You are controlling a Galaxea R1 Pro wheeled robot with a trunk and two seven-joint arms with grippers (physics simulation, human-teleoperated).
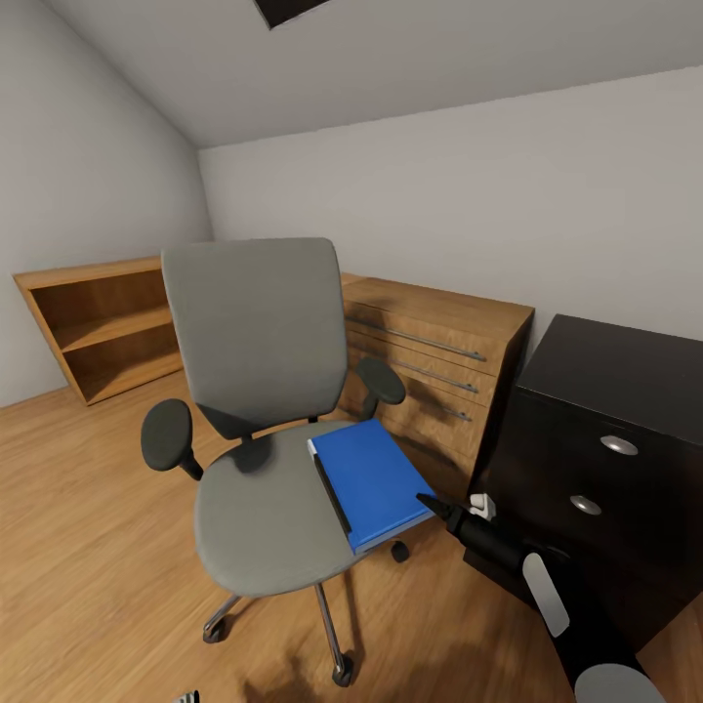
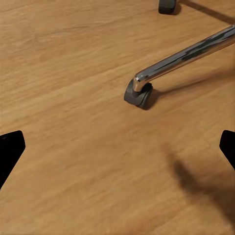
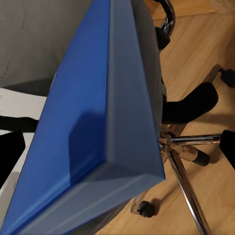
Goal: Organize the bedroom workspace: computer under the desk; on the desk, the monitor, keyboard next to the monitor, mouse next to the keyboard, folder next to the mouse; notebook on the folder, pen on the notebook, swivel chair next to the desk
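Folder (image 1: 373, 480), bright blue with a white page edge, lies flat on the seat of the swivel chair (image 1: 259, 410) at centre frame in the head view, its near corner overhanging the seat's right front rim.

Nearest the camera, at lower right of the head view, the right gripper (image 1: 436, 506) has its tips just beside that overhanging corner; contact cannot be confirmed. In the right wrist view the fingers (image 3: 11, 152) stand wide apart at the frame's two side edges with the folder (image 3: 93, 132) between them, nothing clamped.

At lower left, the left gripper (image 2: 117, 147) hangs low over the wood floor (image 2: 63, 63), fingers likewise spread and empty, near a chair caster (image 2: 138, 94).

Further back stand a black drawer unit (image 1: 605, 459) at right, a light-wood dresser (image 1: 439, 361) behind the chair, and an open shelf (image 1: 103, 327) at upper left.

Assessment: the step in hand appears to be taking hold of the folder. Recommend advancing along the overhanging edge so one finger passes beneath and one above, closing well in from the corner. Push lightly; the chair sits on casters and would likely roll.
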